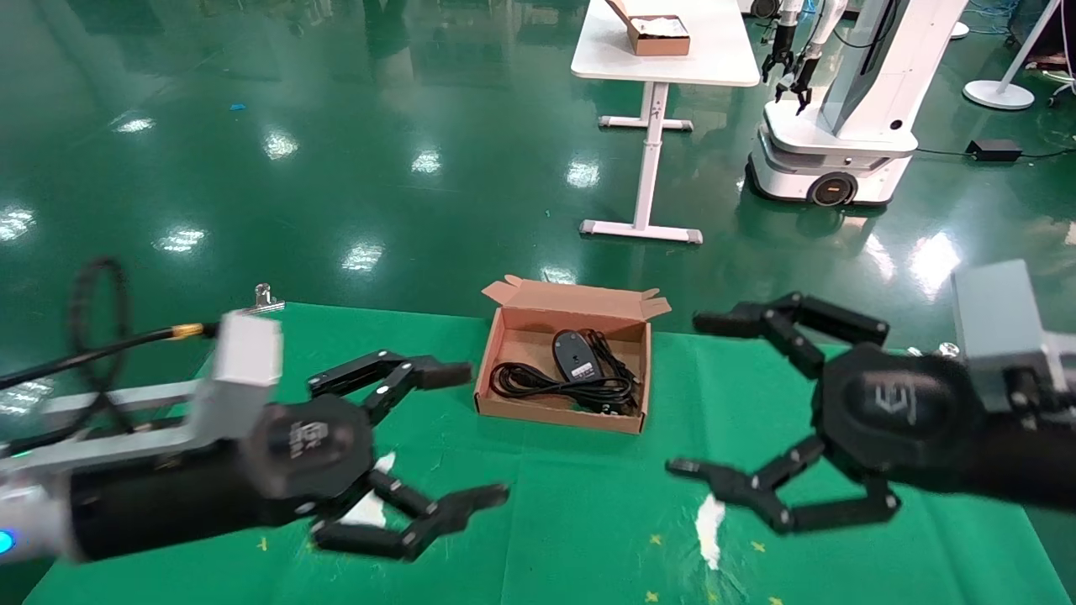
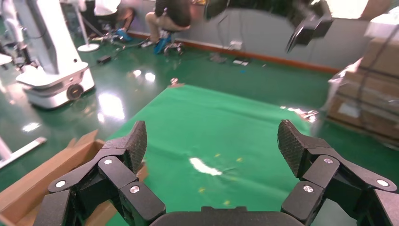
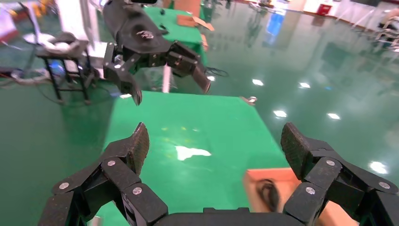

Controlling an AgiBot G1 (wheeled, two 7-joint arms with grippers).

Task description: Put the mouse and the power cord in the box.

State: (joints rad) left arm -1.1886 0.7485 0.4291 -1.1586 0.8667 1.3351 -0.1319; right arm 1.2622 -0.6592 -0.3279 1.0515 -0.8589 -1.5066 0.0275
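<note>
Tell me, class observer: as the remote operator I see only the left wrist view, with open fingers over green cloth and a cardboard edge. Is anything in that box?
Observer: Yes. In the head view the mouse lies inside the box.
Operator: And the power cord?
Observer: The power cord is coiled in the box too, beside the mouse.
Operator: Where is the other arm?
Observer: The right gripper hangs open and empty on the box's right side; the left gripper is open on its left side.
</note>
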